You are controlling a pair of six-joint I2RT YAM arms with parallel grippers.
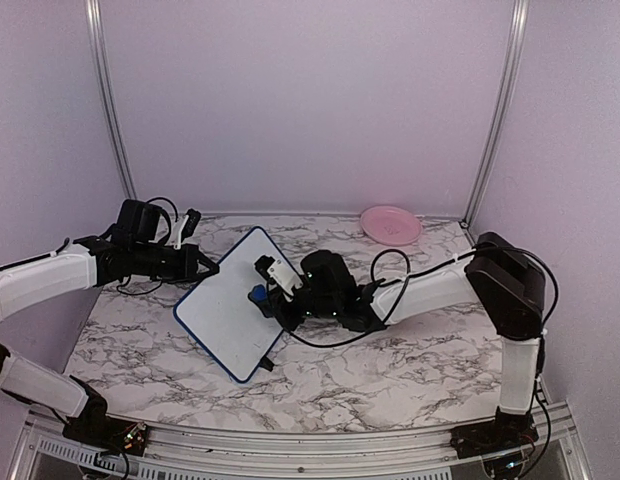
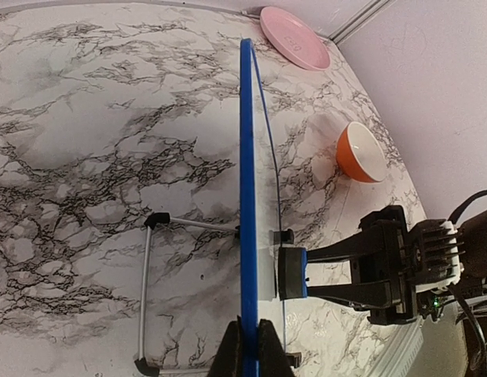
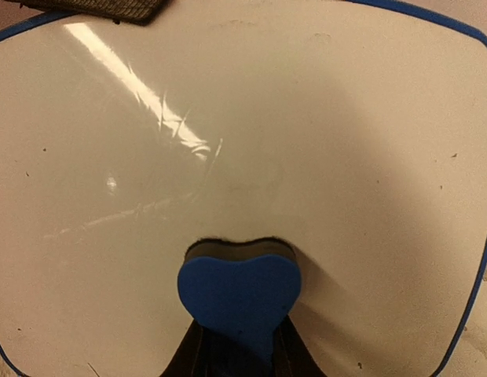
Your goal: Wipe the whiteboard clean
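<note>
I see the whiteboard point(image 1: 230, 325) propped nearly upright on the table point(image 1: 420, 370). Its long axis runs diagonally toward the pink plate point(image 1: 390, 224) beyond its far end, and its white face is turned to the right arm. My left hand point(image 1: 212, 268) is clenched on the board's blue frame. My right hand point(image 1: 268, 292) grasps a blue eraser point(image 3: 238, 287), which is pressed flat against the board's face.

Only the left wrist view shows the board edge-on, a wire stand point(image 2: 145, 290) behind it, and an orange bowl point(image 2: 361, 151) on its face side. The right wrist view shows the face bare of writing around the eraser.
</note>
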